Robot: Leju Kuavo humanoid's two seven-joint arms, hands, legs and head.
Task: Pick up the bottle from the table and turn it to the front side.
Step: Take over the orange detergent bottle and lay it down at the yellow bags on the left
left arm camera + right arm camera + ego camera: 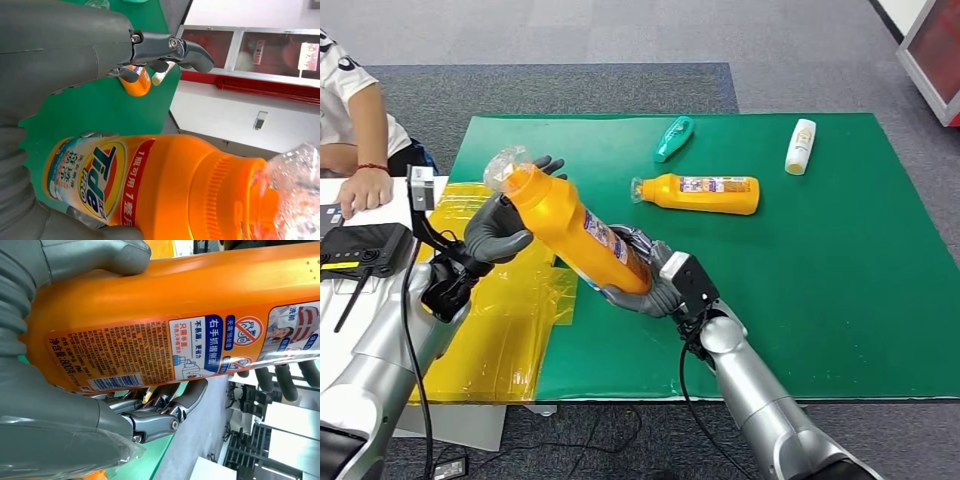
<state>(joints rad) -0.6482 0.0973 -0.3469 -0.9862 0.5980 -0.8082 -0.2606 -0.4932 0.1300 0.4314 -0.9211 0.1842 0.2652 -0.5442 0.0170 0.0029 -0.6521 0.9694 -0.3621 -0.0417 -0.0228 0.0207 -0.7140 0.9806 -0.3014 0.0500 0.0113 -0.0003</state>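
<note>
An orange Tide bottle [569, 225] with a clear cap hangs slanted above the green mat [810, 280], cap toward the left. My right hand [652, 285] grips its base end; the right wrist view has the thumb on one side of the back label [151, 355] and fingers [177, 410] on the other. My left hand [497, 232] cups the neck end, with the thumb under the bottle. In the left wrist view its fingers [170, 50] stretch out apart from the bottle [170, 190], whose Tide logo faces that camera.
A second orange bottle [705, 193], a teal bottle [673, 138] and a white bottle [800, 146] lie farther back on the mat. A yellow sheet [493, 330] covers the mat's left edge. A person's hand [365, 188] rests on the white table beside a black device [361, 248].
</note>
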